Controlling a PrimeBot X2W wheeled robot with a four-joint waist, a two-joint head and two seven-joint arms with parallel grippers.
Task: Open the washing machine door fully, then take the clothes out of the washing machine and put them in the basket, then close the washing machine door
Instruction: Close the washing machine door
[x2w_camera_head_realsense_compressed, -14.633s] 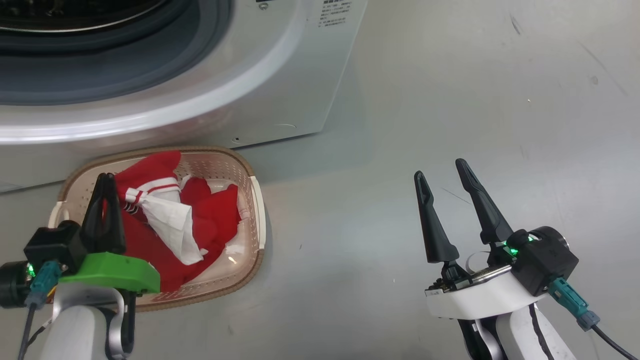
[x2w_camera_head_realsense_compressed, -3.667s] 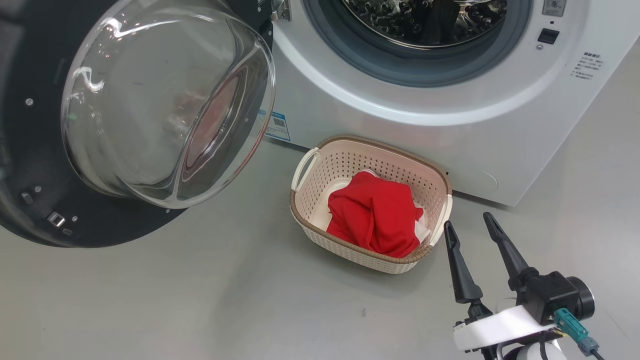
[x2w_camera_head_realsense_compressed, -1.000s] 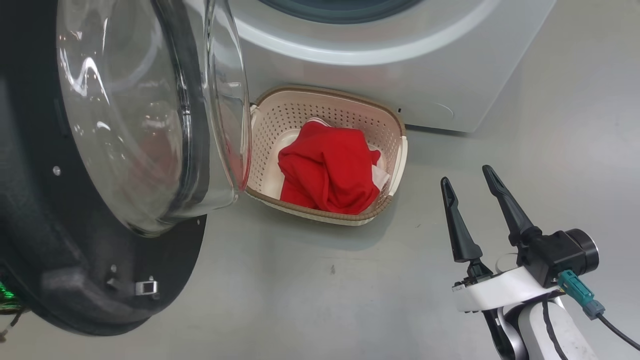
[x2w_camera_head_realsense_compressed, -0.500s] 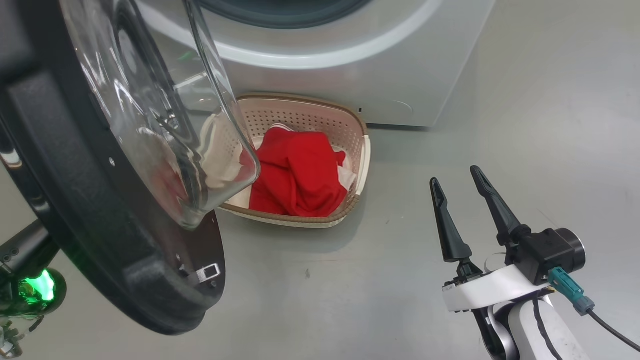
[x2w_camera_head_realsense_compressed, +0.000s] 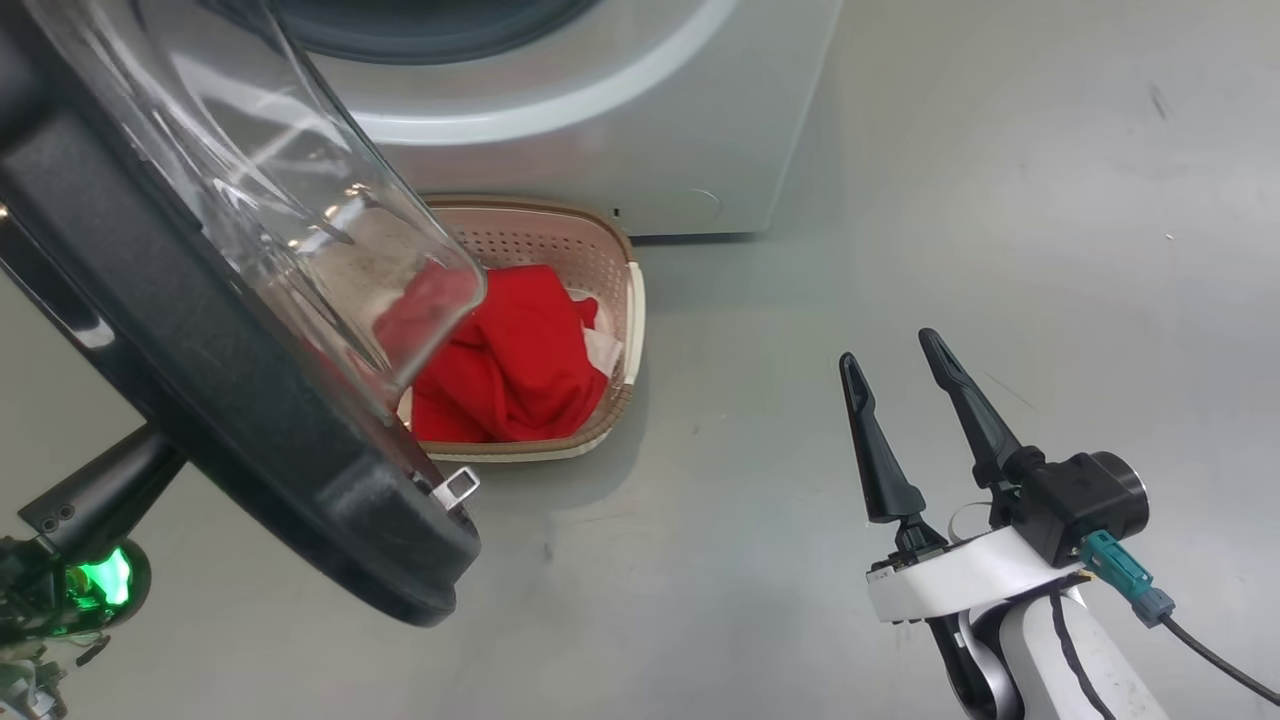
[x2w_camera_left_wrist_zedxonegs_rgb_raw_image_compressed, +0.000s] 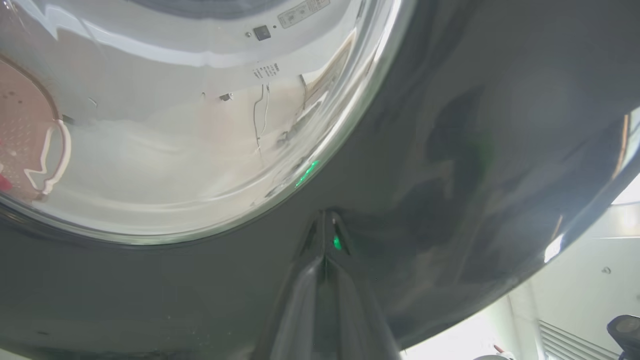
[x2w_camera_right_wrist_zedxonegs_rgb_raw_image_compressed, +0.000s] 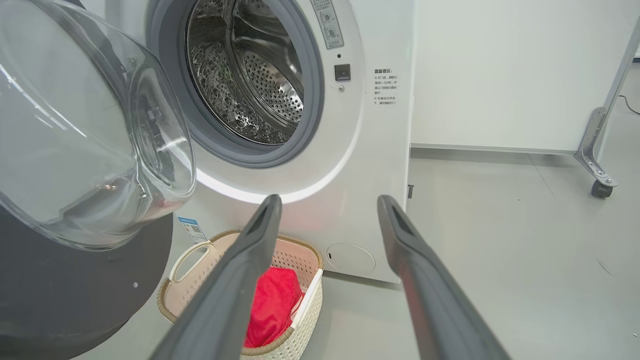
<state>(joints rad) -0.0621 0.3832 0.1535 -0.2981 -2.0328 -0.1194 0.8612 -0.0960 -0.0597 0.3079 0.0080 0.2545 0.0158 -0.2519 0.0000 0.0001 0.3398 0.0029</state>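
Note:
The washing machine door (x2w_camera_head_realsense_compressed: 250, 430) stands part open, its glass bowl hanging over the left side of the basket (x2w_camera_head_realsense_compressed: 632, 330). The clothes (x2w_camera_head_realsense_compressed: 520, 360), red with a white piece, lie in the basket on the floor before the washing machine (x2w_camera_head_realsense_compressed: 600, 130). My left gripper (x2w_camera_left_wrist_zedxonegs_rgb_raw_image_compressed: 325, 220) is shut, its tips pressed against the door's glossy black outer rim (x2w_camera_left_wrist_zedxonegs_rgb_raw_image_compressed: 450, 150). My right gripper (x2w_camera_head_realsense_compressed: 888, 347) hovers open over the floor to the right of the basket, holding nothing. In the right wrist view the steel drum (x2w_camera_right_wrist_zedxonegs_rgb_raw_image_compressed: 250, 80) shows no clothes behind the door (x2w_camera_right_wrist_zedxonegs_rgb_raw_image_compressed: 75, 150), with the basket (x2w_camera_right_wrist_zedxonegs_rgb_raw_image_compressed: 190, 260) below.
Bare grey floor (x2w_camera_head_realsense_compressed: 900, 200) stretches to the right of the machine and basket. A white wall (x2w_camera_right_wrist_zedxonegs_rgb_raw_image_compressed: 500, 70) and a wheeled metal frame leg (x2w_camera_right_wrist_zedxonegs_rgb_raw_image_compressed: 597, 160) stand behind the machine's right side.
The door has swung toward the machine and now overhangs the basket. The head view has shifted, so the machine and basket sit further left. My right gripper stays open.

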